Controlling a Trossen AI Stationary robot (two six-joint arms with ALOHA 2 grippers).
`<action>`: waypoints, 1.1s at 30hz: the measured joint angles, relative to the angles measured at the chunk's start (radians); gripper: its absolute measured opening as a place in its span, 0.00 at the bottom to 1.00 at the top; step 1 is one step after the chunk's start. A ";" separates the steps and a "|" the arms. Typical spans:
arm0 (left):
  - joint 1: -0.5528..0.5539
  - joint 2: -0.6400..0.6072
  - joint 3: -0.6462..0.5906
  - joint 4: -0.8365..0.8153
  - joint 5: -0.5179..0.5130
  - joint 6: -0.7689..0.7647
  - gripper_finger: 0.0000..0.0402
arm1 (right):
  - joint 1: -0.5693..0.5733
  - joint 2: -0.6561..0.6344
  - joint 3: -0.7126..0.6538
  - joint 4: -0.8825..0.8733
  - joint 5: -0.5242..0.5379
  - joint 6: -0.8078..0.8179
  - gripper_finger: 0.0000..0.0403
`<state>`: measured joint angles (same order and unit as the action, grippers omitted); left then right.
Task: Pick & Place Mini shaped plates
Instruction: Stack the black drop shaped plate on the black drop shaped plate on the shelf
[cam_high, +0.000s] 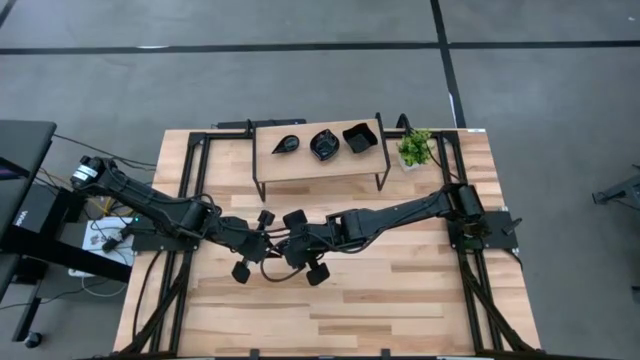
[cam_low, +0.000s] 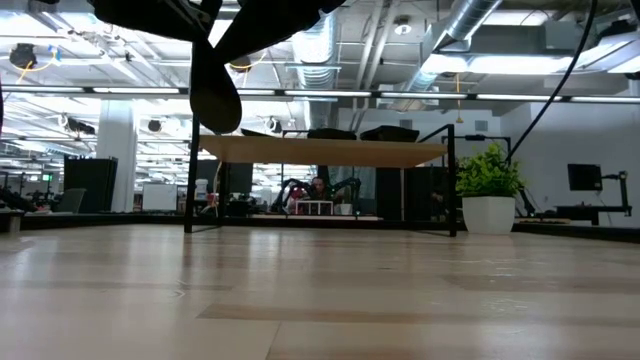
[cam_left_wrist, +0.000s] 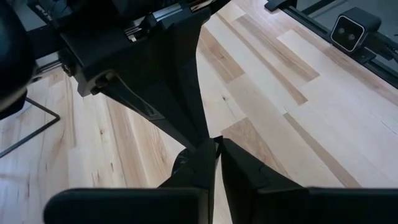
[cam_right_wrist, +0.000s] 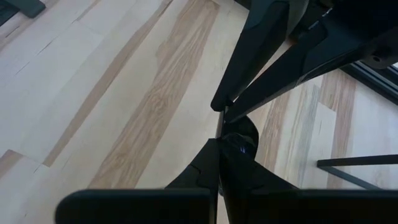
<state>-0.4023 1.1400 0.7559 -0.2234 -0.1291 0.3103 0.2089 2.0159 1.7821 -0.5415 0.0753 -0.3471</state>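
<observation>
Shelf (cam_high: 300, 165) | high: three plates (cam_high: 325, 144) | low: edges only

Your two arms meet over the table's middle.
Your left gripper (cam_high: 268, 237) and right gripper (cam_high: 283, 243) point tip to tip, fingers pinched together.
</observation>
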 joint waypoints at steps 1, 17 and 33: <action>0.000 0.000 0.000 0.000 0.000 0.000 0.06 | 0.000 0.000 0.000 0.000 0.000 0.000 0.00; 0.000 -0.001 0.001 0.003 -0.001 0.000 0.05 | 0.000 -0.012 0.000 -0.012 0.002 0.000 0.00; 0.000 -0.001 0.000 -0.001 0.001 -0.002 0.05 | 0.007 -0.071 0.001 -0.067 0.004 0.009 0.00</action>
<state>-0.4024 1.1390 0.7562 -0.2248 -0.1281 0.3084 0.2157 1.9451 1.7831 -0.6088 0.0793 -0.3382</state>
